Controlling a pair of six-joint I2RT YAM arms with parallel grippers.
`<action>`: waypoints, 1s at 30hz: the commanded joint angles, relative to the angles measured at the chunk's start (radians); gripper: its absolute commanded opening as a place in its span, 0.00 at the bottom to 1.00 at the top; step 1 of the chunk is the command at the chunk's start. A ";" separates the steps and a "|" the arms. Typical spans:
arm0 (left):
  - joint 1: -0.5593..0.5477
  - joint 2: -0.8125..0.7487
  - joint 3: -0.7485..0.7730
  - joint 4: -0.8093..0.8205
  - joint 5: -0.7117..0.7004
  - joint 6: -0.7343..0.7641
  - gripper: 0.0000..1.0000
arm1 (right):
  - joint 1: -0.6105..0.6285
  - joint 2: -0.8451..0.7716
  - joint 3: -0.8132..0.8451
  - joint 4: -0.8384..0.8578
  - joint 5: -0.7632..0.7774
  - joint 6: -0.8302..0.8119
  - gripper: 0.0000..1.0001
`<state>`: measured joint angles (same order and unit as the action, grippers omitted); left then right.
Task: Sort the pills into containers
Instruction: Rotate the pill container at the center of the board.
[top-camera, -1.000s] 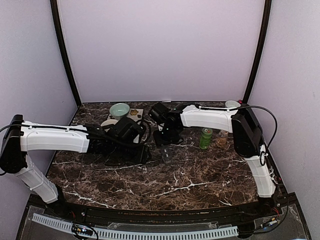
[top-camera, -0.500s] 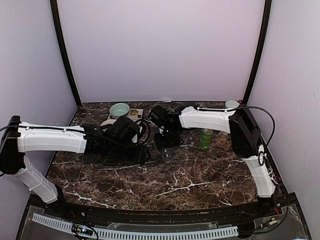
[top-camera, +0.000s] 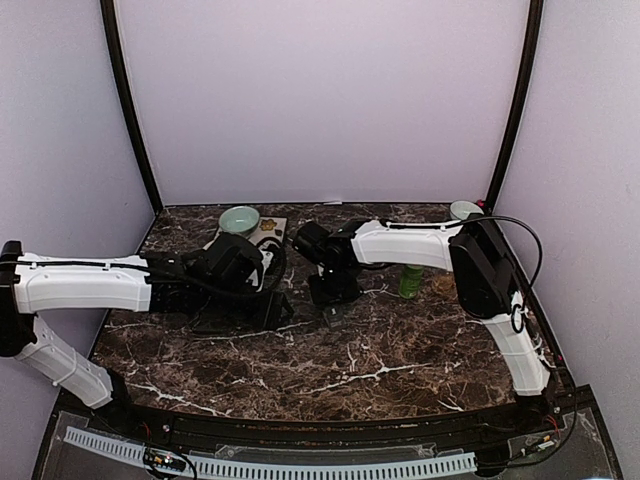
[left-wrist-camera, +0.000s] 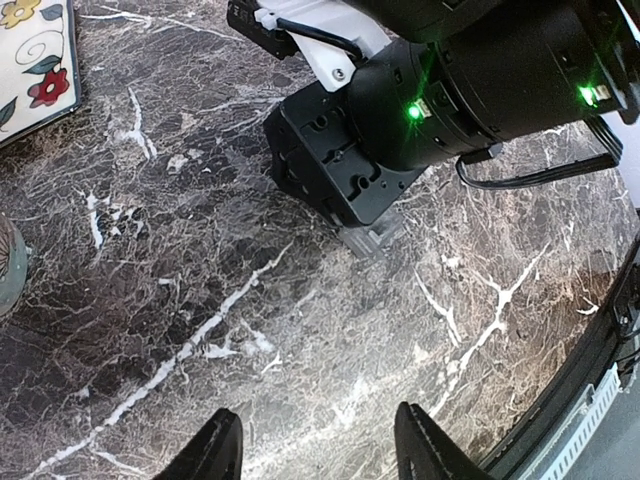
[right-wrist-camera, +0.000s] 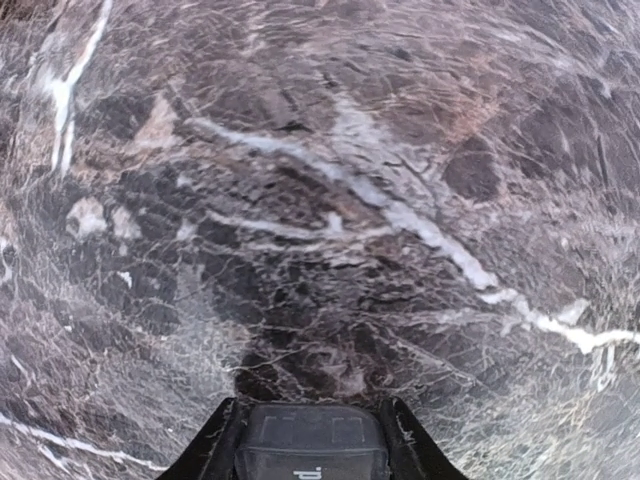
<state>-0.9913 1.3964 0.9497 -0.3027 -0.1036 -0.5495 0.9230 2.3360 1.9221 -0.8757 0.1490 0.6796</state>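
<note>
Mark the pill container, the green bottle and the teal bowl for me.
pill container (right-wrist-camera: 312, 445): right wrist view, its dark grey top face.
green bottle (top-camera: 411, 283): top external view, middle of its visible body.
teal bowl (top-camera: 240, 219): top external view, its bare inside.

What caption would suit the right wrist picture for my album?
The right gripper holds the dark grey container over the brown marble table.

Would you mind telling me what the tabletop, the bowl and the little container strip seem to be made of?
The tabletop looks like polished brown marble or a marble-look laminate, with white veins and a slight sheen. The bowl is probably glazed ceramic, being smooth and pale teal. The container strip is likely moulded plastic: dark grey, matt, with crisp edges.
</note>
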 joint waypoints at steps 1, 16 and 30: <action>-0.004 -0.063 -0.035 0.010 0.010 0.022 0.55 | 0.006 0.002 -0.026 -0.022 -0.032 0.091 0.38; -0.004 -0.233 -0.112 -0.023 0.022 0.055 0.56 | 0.043 -0.030 -0.062 -0.023 0.003 0.541 0.12; -0.004 -0.379 -0.177 -0.075 0.037 0.067 0.56 | 0.079 0.000 0.025 -0.288 0.101 1.193 0.12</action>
<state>-0.9913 1.0573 0.7910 -0.3424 -0.0814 -0.4995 0.9928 2.3157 1.9190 -1.0370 0.2146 1.6146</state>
